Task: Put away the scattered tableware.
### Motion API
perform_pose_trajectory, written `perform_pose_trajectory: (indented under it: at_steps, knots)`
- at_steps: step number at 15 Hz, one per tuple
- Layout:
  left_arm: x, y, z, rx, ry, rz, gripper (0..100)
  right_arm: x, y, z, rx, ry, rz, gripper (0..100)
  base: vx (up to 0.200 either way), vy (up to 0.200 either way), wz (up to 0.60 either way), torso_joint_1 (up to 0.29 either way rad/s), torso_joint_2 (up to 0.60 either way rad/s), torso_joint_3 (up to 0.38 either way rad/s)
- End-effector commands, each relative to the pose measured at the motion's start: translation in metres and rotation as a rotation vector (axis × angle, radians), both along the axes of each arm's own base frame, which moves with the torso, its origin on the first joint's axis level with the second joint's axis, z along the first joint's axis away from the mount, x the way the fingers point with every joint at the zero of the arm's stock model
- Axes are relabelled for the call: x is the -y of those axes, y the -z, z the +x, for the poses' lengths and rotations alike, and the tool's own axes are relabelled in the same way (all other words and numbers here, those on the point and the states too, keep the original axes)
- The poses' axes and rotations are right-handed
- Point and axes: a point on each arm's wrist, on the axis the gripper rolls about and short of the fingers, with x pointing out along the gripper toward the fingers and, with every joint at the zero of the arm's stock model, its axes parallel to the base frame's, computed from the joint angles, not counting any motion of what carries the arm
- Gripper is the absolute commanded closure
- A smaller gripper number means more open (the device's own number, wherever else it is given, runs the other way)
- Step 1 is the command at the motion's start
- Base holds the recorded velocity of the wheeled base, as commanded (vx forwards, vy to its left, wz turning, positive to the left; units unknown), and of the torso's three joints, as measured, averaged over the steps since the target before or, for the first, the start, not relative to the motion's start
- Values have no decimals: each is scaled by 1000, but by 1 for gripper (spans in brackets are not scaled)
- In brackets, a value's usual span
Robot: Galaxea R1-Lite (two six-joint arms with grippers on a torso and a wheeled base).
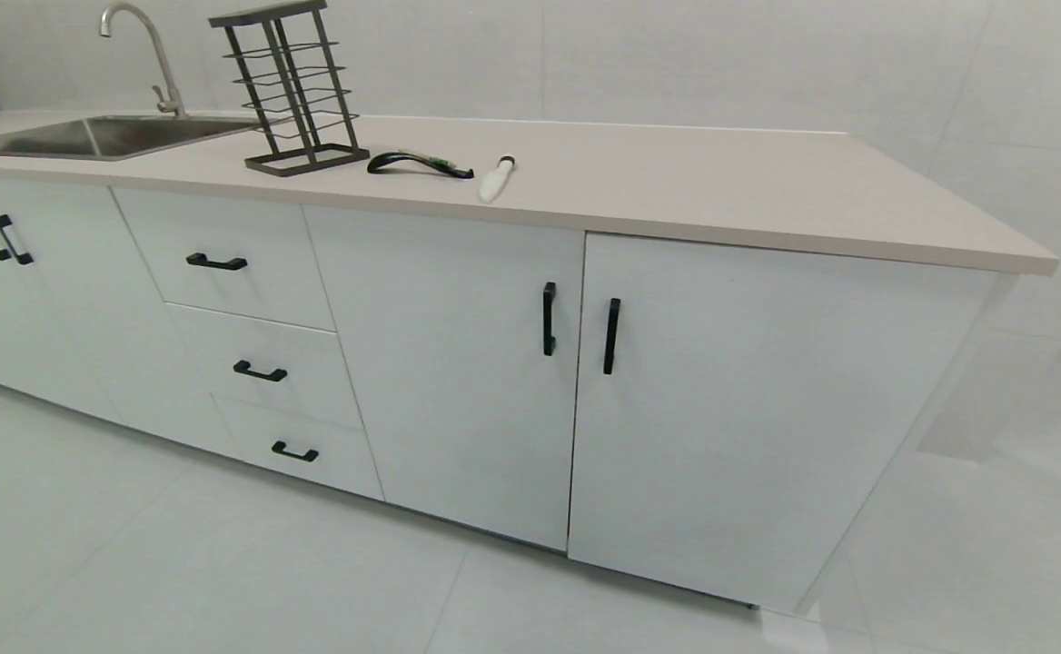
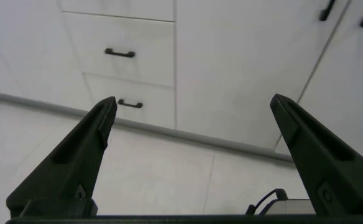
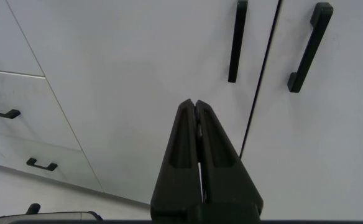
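On the pale countertop (image 1: 694,182) lie a black spoon (image 1: 417,164) and, just right of it, a white-handled utensil (image 1: 497,179) with a black tip. A black wire rack (image 1: 290,86) stands left of the spoon. My left gripper (image 2: 192,106) hangs low in front of the white drawers, open, with nothing between its fingers. My right gripper (image 3: 196,106) faces the cabinet doors, shut and empty.
A steel sink (image 1: 99,134) with a tall tap (image 1: 144,50) sits at the counter's far left. Below are three drawers (image 1: 249,318) with black handles and double doors with vertical black handles (image 1: 578,327). Tiled floor (image 1: 176,563) stretches in front.
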Motion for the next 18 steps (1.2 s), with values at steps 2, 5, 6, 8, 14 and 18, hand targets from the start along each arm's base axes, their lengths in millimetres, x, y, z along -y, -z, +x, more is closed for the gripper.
perform_pose_trajectory:
  at_steps: [2, 5, 6, 8, 14, 18]
  knots:
    - [0, 0, 0, -1, 1, 2, 0, 0, 0, 0, -4, 0, 2, 100, 200, 200, 0, 0, 5, 5]
    - [0, 0, 0, -1, 1, 2, 0, 0, 0, 0, -2, 0, 2, 100, 200, 200, 0, 1, -2, 2]
    - [0, 0, 0, -1, 1, 0, 0, 0, 0, 0, -2, 0, 2, 100, 200, 200, 0, 2, -2, 2]
    - [0, 0, 0, -1, 1, 2, 0, 0, 0, 0, -2, 0, 2, 100, 200, 200, 0, 2, 5, 5]
    - [0, 0, 0, 0, 0, -4, 0, 0, 0, 0, -4, 0, 13, 100, 133, 200, 0, 3, 2, 2]
    - [0, 0, 0, 0, 0, -4, 0, 0, 0, 0, -4, 0, 17, 100, 0, 200, 0, 4, 1, 1]
